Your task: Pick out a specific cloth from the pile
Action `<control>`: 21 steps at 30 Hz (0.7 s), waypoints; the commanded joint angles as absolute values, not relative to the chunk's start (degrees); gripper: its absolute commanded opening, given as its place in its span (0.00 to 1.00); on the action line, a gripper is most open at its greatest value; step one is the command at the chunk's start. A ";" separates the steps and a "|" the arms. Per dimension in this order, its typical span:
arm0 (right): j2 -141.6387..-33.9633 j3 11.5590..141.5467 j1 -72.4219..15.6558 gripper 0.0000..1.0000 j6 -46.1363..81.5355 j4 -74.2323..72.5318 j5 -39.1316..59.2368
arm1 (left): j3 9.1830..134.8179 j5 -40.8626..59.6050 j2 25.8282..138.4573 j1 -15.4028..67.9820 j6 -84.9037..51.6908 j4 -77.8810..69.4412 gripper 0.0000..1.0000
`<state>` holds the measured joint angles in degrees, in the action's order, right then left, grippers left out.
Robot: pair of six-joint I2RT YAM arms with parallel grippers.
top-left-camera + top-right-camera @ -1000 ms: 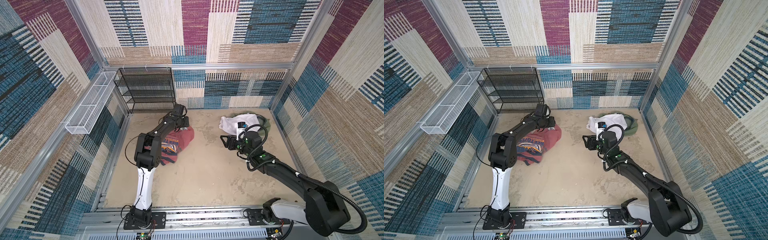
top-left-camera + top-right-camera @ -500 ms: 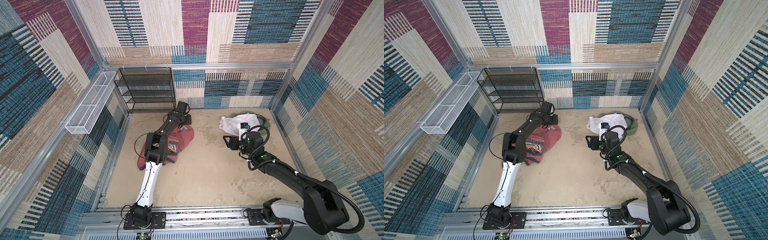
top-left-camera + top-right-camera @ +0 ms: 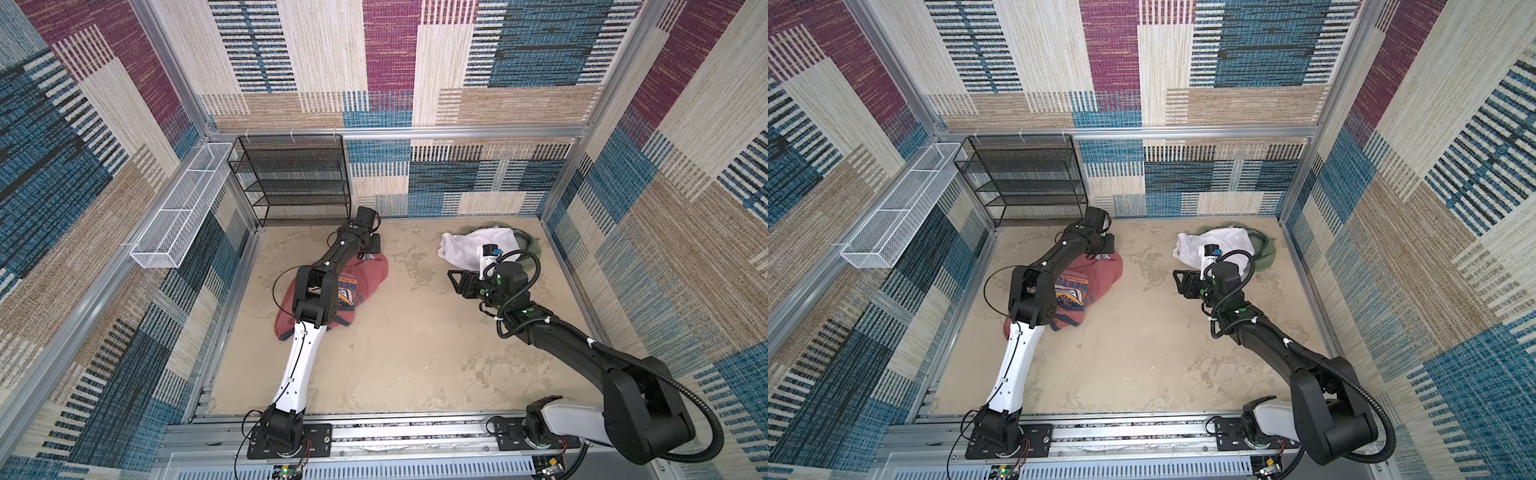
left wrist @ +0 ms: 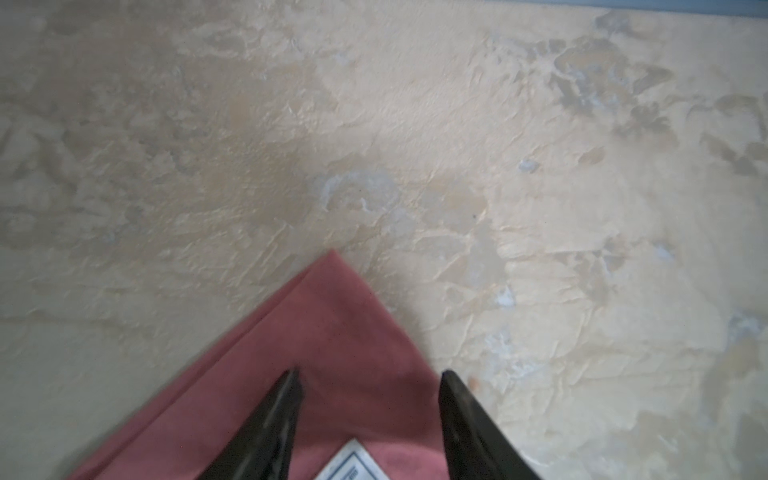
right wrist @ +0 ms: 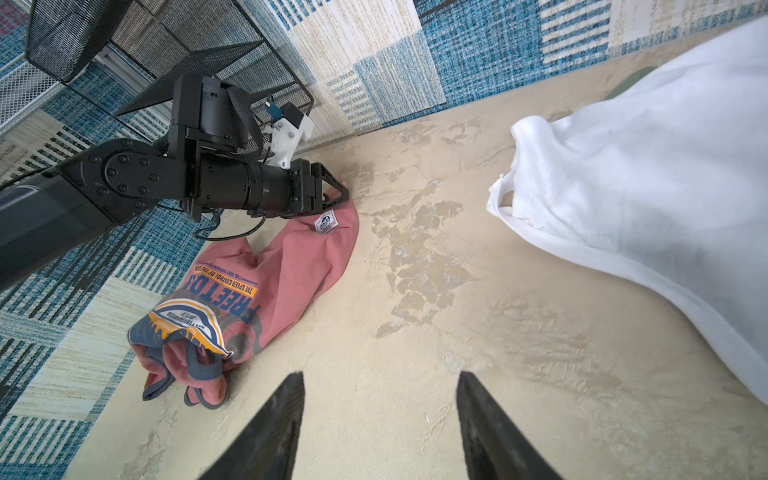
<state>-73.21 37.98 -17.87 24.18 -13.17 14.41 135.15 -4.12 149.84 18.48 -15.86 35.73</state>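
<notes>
One cloth [image 5: 291, 266] corner lies beneath left claw [image 4: 368, 384].

L arm [image 3: 332, 253] stretched far; both grippers' fingers [image 5: 286, 415] apart.

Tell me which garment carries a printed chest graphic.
The red T-shirt, lying apart on the left under the left gripper. The white garment and the green one beneath it show no print.

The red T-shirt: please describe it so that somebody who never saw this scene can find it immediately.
Find the black mesh shelf at the back wall. On the floor just in front of it, under the left arm, lies the red T-shirt, apart from the white garment on the right. It alone is brick red, with navy trim and a blue-and-orange print.
</notes>
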 commanded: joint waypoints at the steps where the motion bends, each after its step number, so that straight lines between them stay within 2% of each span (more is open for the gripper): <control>1: -73.30 38.41 -17.64 0.61 25.07 -15.40 14.77 | 136.25 -3.98 150.47 18.65 -13.47 37.75 0.57; 4: -73.39 38.52 -17.64 0.61 25.39 -15.56 14.80 | 136.75 -4.71 150.62 18.89 -12.70 38.98 0.56; 9: -73.50 38.72 -17.50 0.61 25.97 -16.01 14.69 | 137.97 -4.31 151.32 18.98 -11.48 42.68 0.49; 12: -73.57 38.76 -17.53 0.61 26.17 -16.41 14.67 | 138.54 -4.95 151.53 18.98 -10.56 45.51 0.36; 16: -73.78 38.67 -17.48 0.61 26.40 -17.01 14.48 | 136.42 -6.33 150.62 18.98 -9.84 46.38 0.09; 18: -74.08 38.68 -17.49 0.61 26.45 -17.10 14.52 | 135.41 -6.92 149.99 18.97 -9.71 46.35 0.00; 21: -74.11 38.67 -17.45 0.61 26.37 -16.98 14.34 | 134.52 -7.43 148.72 18.98 -10.01 46.23 0.00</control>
<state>-74.02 38.22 -17.50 25.63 -14.28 14.41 135.41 -6.66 149.49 18.92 -10.90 41.39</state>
